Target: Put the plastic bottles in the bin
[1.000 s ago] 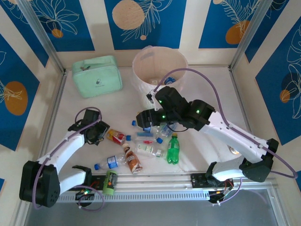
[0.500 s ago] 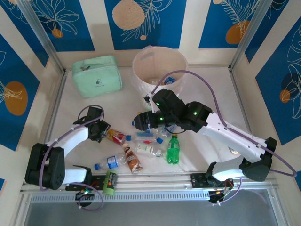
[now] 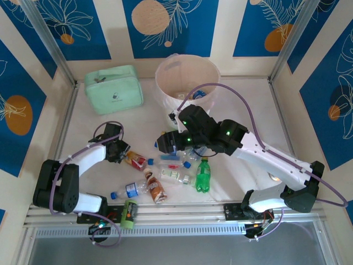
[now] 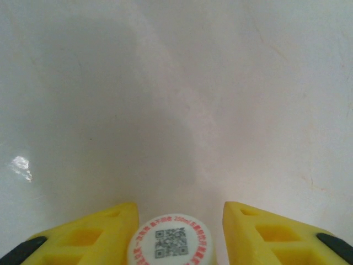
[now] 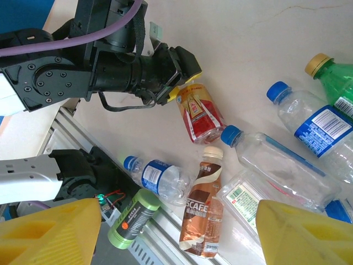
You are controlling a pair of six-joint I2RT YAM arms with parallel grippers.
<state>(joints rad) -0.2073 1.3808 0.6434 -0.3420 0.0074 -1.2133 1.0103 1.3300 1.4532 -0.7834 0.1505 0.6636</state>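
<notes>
On the white surface [image 3: 83, 132], seen from above, the left pincer [image 3: 124, 153] sits at about 8 o'clock, low over a red-labelled bottle [image 3: 137, 160]. Its yellow fingers [image 4: 94, 234] straddle the bottle's white cap [image 4: 170, 243], but I cannot tell whether they grip it. The right pincer [image 3: 165, 144] hovers near the centre with its fingers [image 5: 49, 232] wide apart and nothing between them. Below it lie a brown coffee bottle [image 3: 156, 187], a green bottle [image 3: 203, 175] and a clear blue-capped bottle [image 3: 129, 190], scattered toward 6 o'clock. The bin [image 3: 165, 94] stands at 12 o'clock, and a mint-green pouch [image 3: 113, 88] lies at 10 o'clock.
</notes>
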